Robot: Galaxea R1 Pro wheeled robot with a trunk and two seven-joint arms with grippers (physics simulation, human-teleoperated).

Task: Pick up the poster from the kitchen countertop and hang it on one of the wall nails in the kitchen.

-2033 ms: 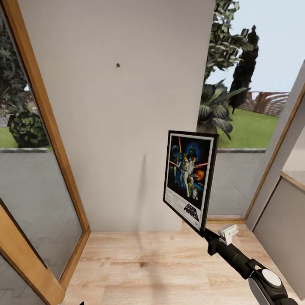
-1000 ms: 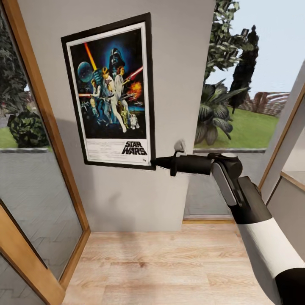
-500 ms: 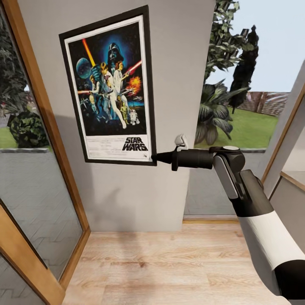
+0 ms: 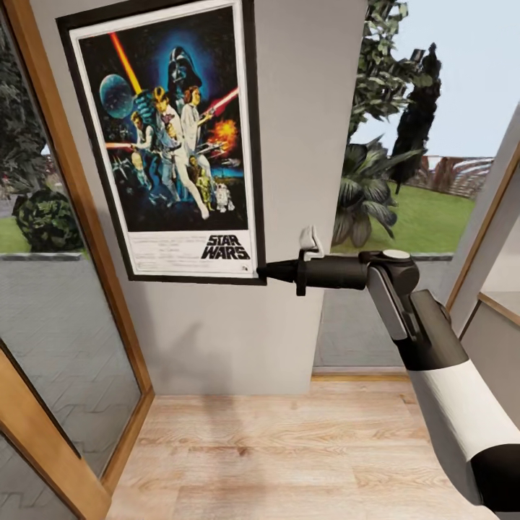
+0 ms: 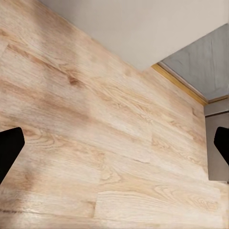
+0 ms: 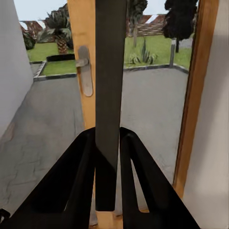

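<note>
Now right arm outstretched level, right claw (image 4: pixel 264 271) pinching poster (image 4: pixel 170 137) bottom corner; left claw (image 5: pixel 114 143) spread wide.

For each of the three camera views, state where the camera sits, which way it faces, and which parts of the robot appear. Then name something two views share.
Head view: high on the robot, facing the wall, with the right arm holding the poster.
Left wrist view: faces down at the wooden floor; dark fingertips at the edges.
Right wrist view: along the right gripper, clamped on the poster's edge.
Shared: poster in head and right wrist views.
</note>
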